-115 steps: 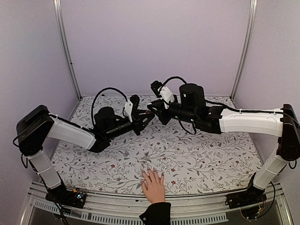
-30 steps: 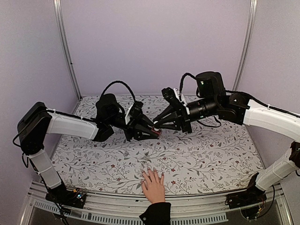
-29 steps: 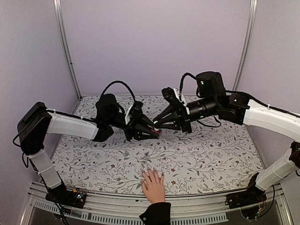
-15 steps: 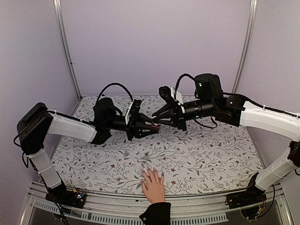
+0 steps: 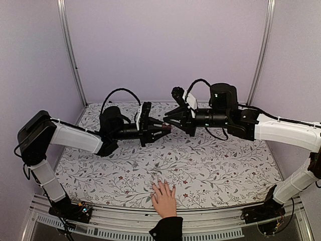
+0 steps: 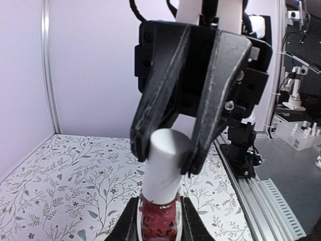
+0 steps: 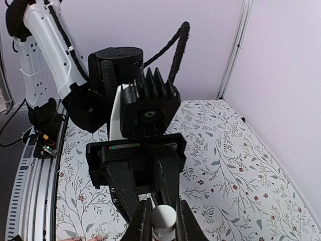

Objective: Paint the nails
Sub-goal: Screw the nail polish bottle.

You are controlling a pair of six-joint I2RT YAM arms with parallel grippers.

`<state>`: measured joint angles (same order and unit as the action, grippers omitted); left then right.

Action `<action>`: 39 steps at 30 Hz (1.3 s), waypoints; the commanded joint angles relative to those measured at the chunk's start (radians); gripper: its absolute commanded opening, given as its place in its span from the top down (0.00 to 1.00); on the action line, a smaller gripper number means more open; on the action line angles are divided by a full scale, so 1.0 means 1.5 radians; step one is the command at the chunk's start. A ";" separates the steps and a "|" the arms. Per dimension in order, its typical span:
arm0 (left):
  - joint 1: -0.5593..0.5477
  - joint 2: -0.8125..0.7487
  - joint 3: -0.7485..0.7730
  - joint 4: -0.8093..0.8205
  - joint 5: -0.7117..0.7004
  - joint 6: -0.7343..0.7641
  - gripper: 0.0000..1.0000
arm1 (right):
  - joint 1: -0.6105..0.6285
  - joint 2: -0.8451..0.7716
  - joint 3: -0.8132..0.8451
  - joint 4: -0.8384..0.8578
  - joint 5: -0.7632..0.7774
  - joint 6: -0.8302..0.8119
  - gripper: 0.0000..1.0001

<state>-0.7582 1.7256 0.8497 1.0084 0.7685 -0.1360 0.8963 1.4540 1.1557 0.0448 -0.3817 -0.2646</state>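
At mid-bench, a bit toward 12 o'clock from centre and up in the air, both arms meet tip to tip. Left arm (image 5: 75, 138) reaches in from 9 o'clock, right arm (image 5: 281, 131) from 3 o'clock.

Left jaws: closed down on the dark-red bottle (image 6: 159, 222), gripping its glass body from both sides. Bottle is raised off the bench (image 5: 215, 168), not resting on it.

Right jaws: pinched tight on the white cap (image 6: 163, 161), one finger on each side. In the left wrist view the cap sits on top of the bottle neck; can't tell whether it is screwed down or loose. The right wrist view shows the same cap (image 7: 163, 217) end-on between its own fingertips, with the left arm's wrist block straight behind it.

Hand (image 5: 164, 200) lies flat, palm down, at the 6 o'clock edge of the bench, fingers spread and pointing to 12 o'clock, with a black cuff (image 5: 167, 228) over the front rail. Nails (image 5: 161, 183) are at the fingertips, well apart from the bottle and both jaws. Too small here to judge their colour.
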 commanded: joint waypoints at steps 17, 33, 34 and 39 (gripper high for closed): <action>0.002 -0.044 0.007 -0.008 -0.045 0.022 1.00 | 0.010 -0.028 -0.061 0.028 0.069 0.087 0.72; 0.002 -0.063 0.029 -0.161 0.176 0.088 1.00 | 0.008 -0.102 -0.024 -0.114 -0.097 -0.016 0.45; -0.001 -0.061 0.035 -0.180 0.194 0.089 1.00 | 0.009 -0.097 -0.015 -0.131 -0.110 -0.029 0.46; -0.013 -0.045 0.062 -0.244 0.258 0.119 1.00 | 0.008 -0.092 0.000 -0.158 -0.161 -0.062 0.48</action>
<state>-0.7647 1.6459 0.8951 0.7334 1.0355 -0.0051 0.9070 1.3087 1.1164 -0.1188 -0.5159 -0.2913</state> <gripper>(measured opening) 0.203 0.523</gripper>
